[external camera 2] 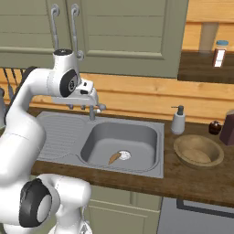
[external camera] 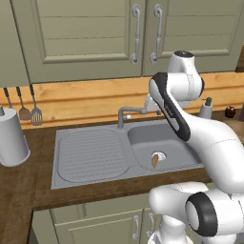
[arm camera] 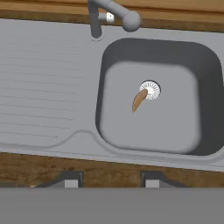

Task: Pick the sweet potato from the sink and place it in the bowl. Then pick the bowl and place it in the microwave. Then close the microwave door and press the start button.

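Observation:
The sweet potato (arm camera: 139, 100), a small orange-brown tuber, lies on the floor of the sink (arm camera: 43, 87) basin with one end on the drain. It also shows in the base views, sweet potato (external camera: 155, 160) (external camera 2: 114, 157). My gripper (arm camera: 111, 180) hangs high above the sink's front edge, open, with nothing between its fingertips (arm camera: 72, 179). The hand (external camera 2: 89, 98) hovers well in front of the faucet, left of the basin. The tan bowl (external camera 2: 183, 144) stands empty on the wooden counter right of the sink (external camera 2: 155, 137). The microwave and its door are out of view.
A curved faucet (arm camera: 113, 17) rises behind the basin. A soap dispenser (external camera 2: 178, 121) and a dark jar (external camera 2: 215, 127) stand behind the bowl. A paper towel roll (external camera: 10, 138) and hanging utensils (external camera: 24, 105) are at the left. Wall cabinets hang overhead.

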Controlling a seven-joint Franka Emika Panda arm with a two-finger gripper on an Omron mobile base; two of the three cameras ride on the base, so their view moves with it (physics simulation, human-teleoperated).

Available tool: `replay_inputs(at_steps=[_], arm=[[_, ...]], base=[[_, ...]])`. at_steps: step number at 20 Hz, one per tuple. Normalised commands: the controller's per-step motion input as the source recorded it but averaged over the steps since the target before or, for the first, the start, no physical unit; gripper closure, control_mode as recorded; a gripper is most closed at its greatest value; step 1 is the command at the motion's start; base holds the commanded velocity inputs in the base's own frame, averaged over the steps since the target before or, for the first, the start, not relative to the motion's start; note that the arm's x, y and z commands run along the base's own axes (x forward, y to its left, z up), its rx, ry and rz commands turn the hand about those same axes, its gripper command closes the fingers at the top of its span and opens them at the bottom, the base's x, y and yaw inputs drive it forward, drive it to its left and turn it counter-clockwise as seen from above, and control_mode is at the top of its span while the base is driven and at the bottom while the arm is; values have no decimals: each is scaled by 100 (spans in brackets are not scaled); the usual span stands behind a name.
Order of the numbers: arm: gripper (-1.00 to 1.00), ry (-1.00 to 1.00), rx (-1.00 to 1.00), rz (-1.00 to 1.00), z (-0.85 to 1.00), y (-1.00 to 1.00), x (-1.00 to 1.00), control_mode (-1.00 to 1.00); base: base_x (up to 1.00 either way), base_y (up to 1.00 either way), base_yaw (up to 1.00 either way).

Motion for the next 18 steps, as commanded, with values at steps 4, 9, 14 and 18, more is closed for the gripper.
replay_inputs(at_steps=[4,9,14,18], arm=[[-100,-8,0,0,0,0,-29,-100],[-100,-3,0,-5,-39,-16,-7,-100],[-100,0,-1,-11,-97,-48,-17,-100],[-100,8,-9,-2,-87,-21,-2,-100]], base=[[0,0,0],[0,0,0],[0,0,0],[0,0,0]])
